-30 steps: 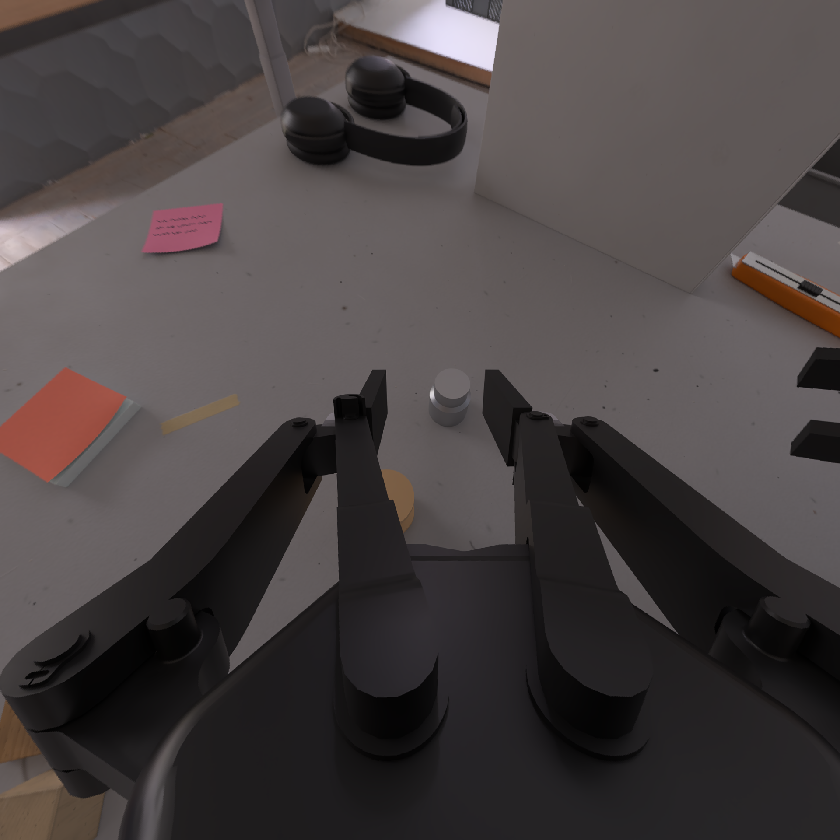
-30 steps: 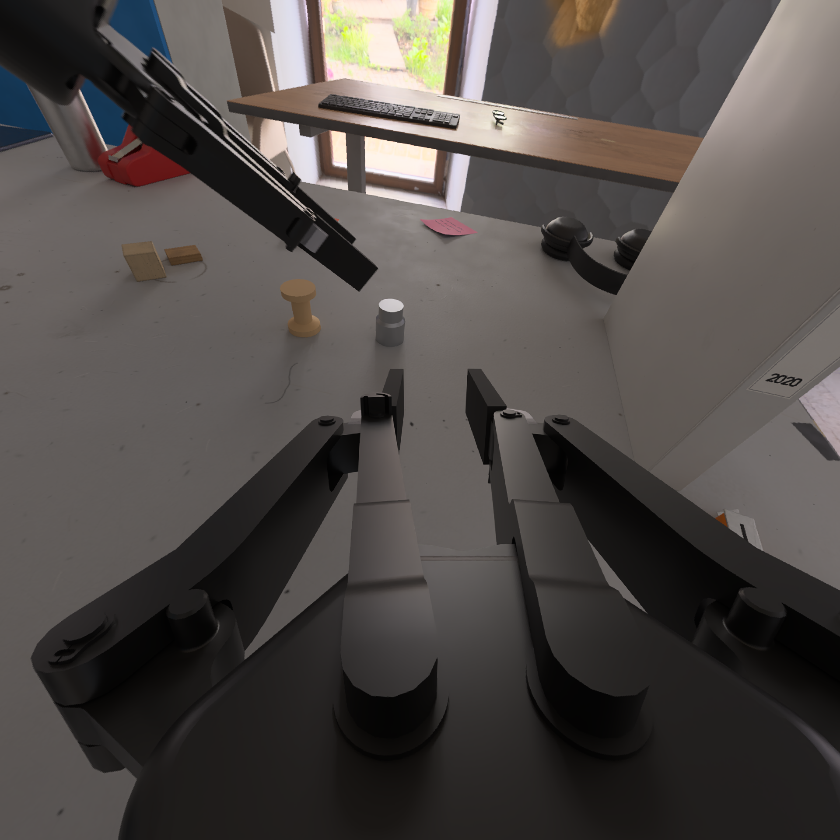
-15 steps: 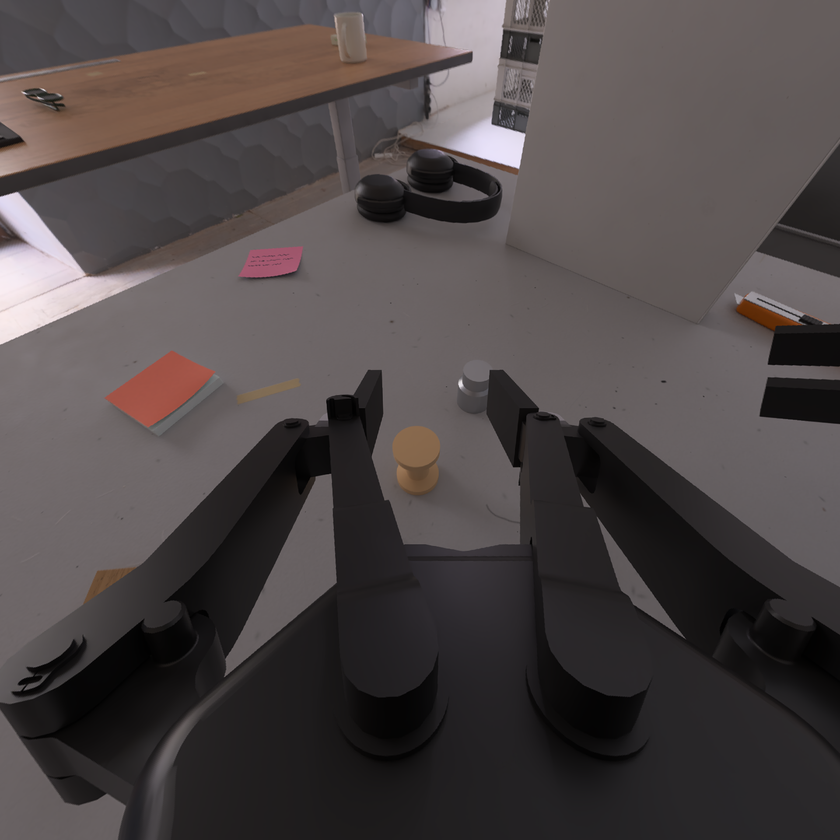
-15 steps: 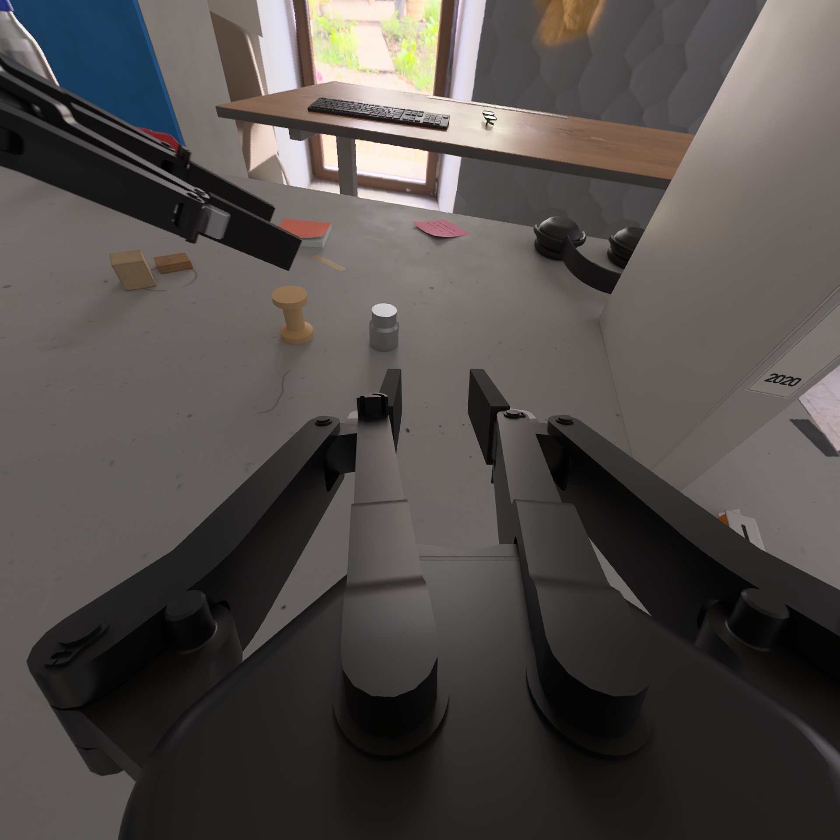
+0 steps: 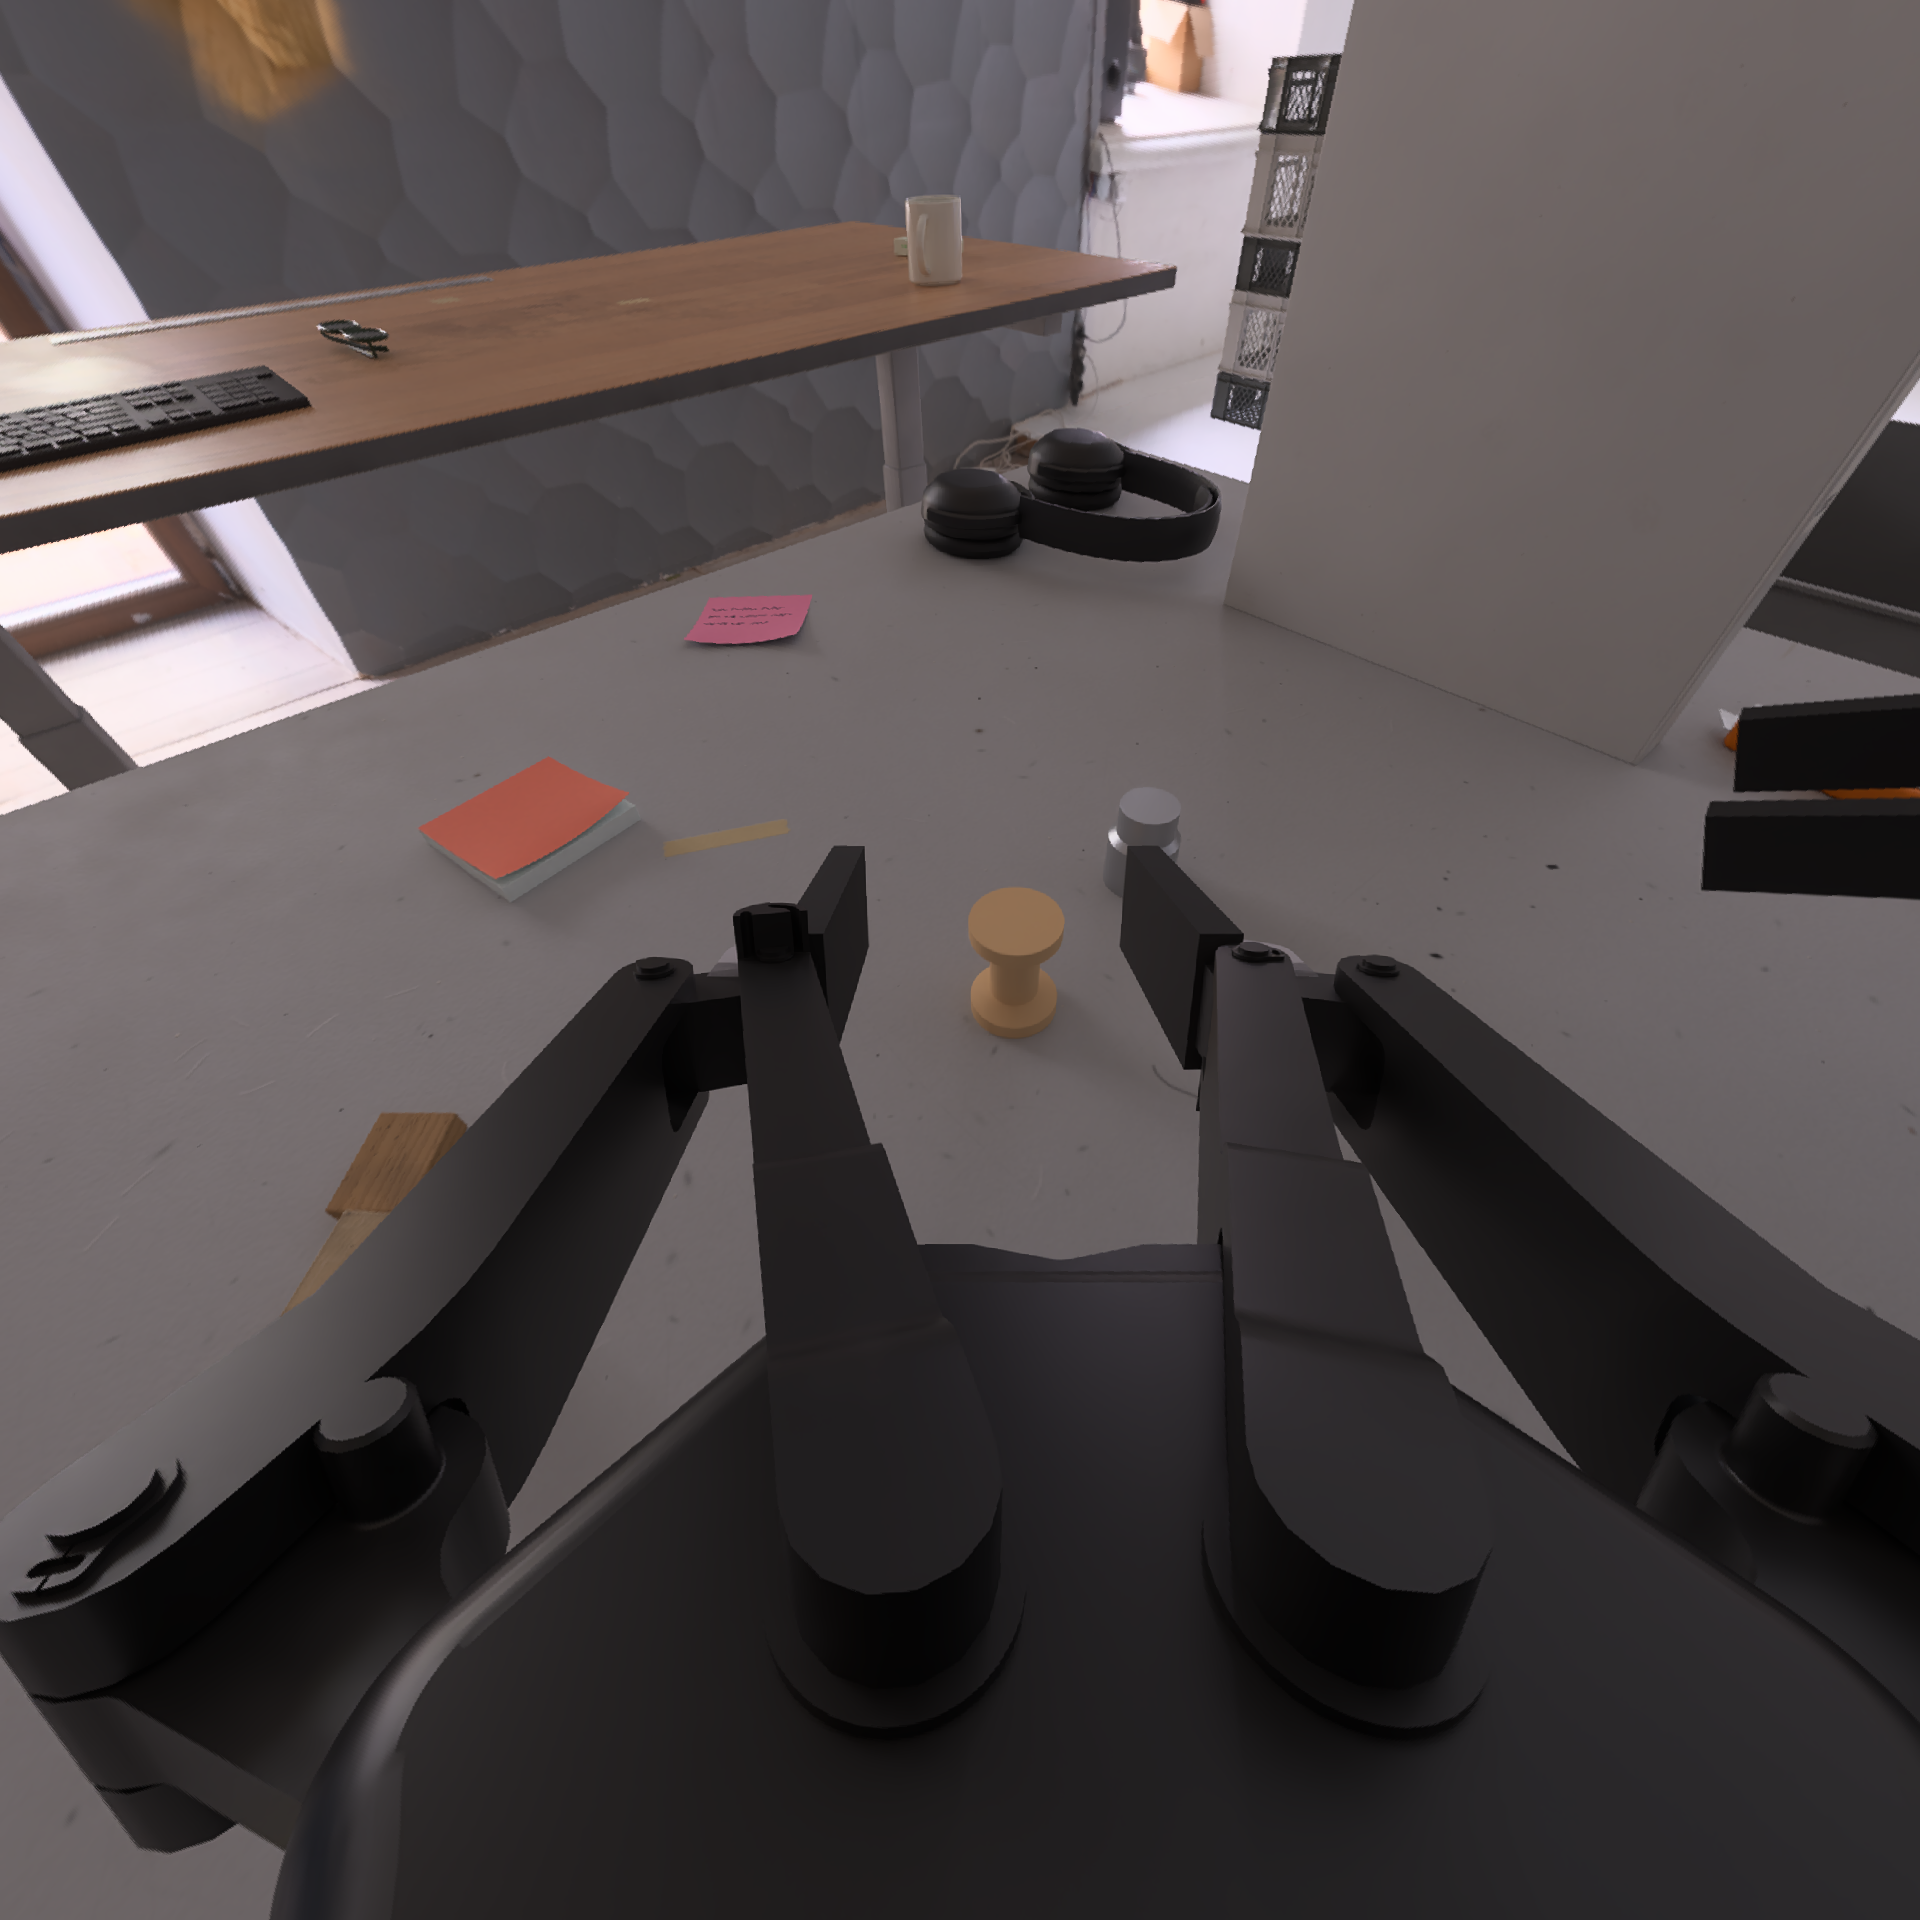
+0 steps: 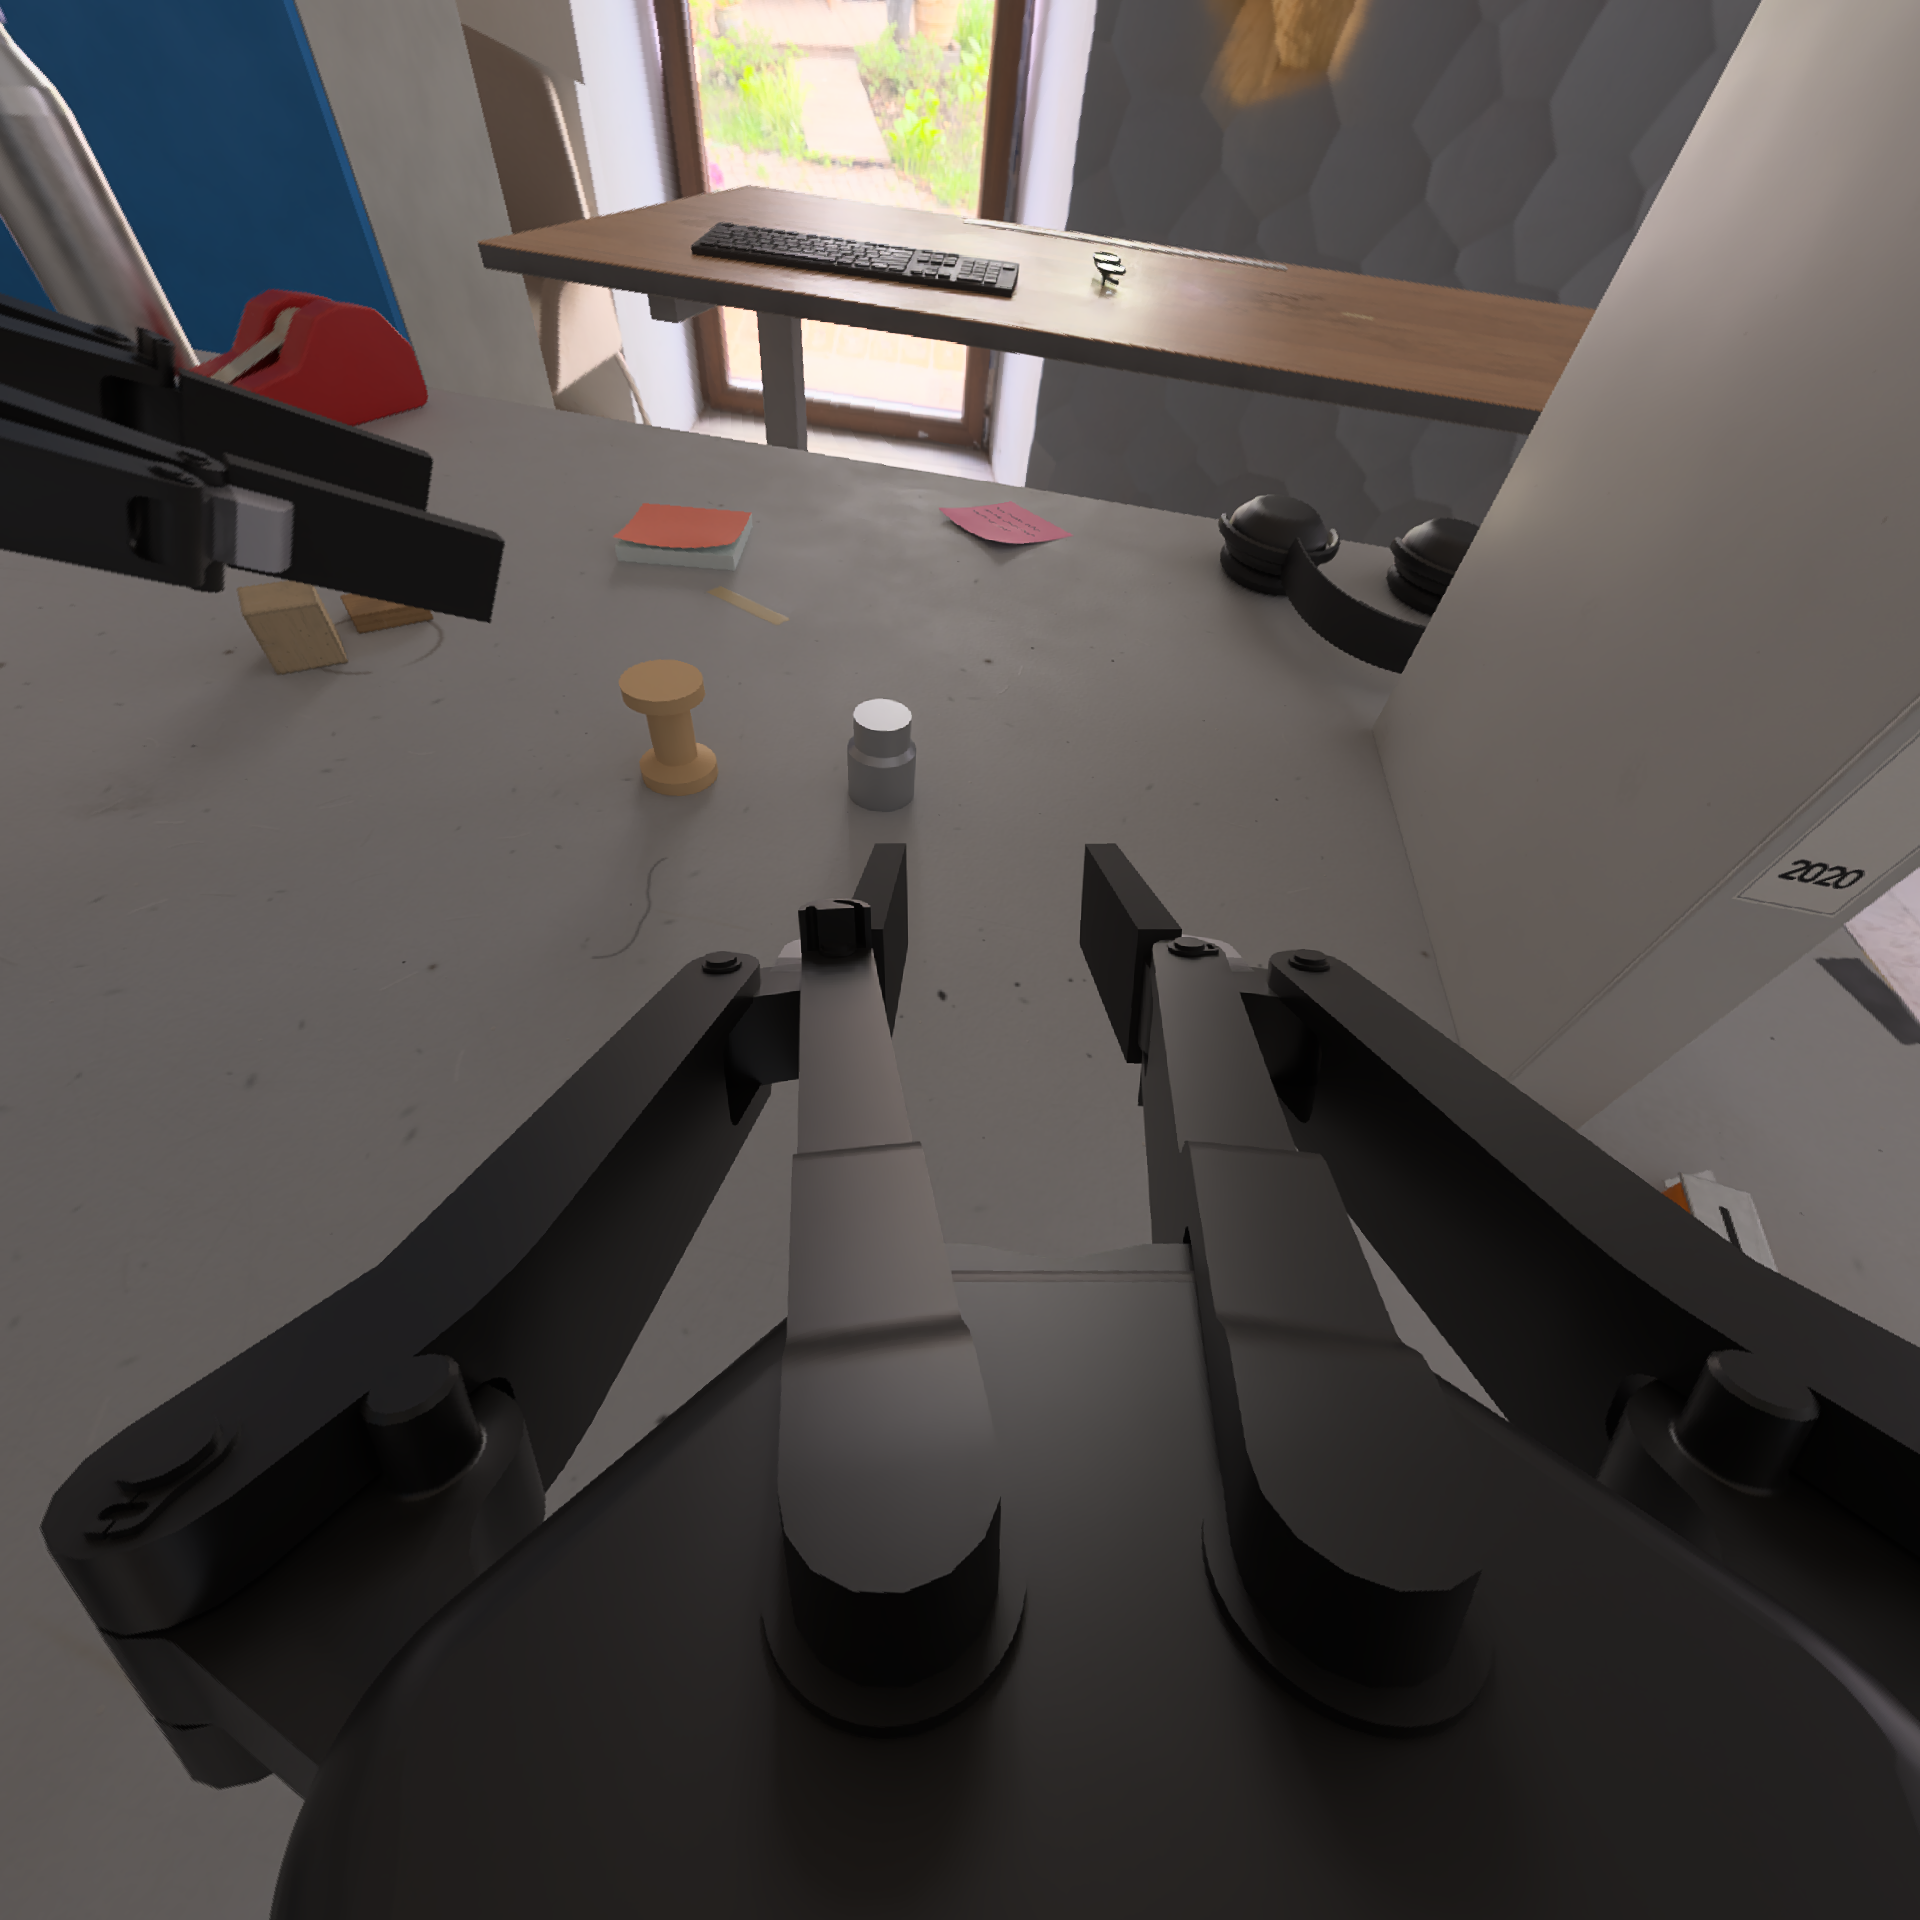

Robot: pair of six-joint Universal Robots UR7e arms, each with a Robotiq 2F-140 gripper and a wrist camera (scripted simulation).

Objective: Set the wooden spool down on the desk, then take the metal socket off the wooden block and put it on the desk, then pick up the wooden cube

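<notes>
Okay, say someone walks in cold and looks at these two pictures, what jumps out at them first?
Most likely the tan wooden spool standing upright on the grey desk, framed by the left gripper's open fingers, with the silver metal socket upright beside it. Next, the bright patches: an orange-red notepad and a pink sticky note farther back, and a red tape dispenser at the desk's far left corner.

Around the metal socket [image 6: 881,754], which is one, the grey desk [image 6: 312,987] carries one wooden spool [image 6: 670,726] just to its left, and farther left one wooden cube [image 6: 291,627] and one flat wooden block [image 6: 382,613]. Behind the socket lie one orange notepad [image 6: 684,534], one pink sticky note [image 6: 1004,522], one thin wooden strip [image 6: 748,605] and one pair of black headphones [image 6: 1320,582]. One red tape dispenser [image 6: 317,358] stands far left.
</notes>
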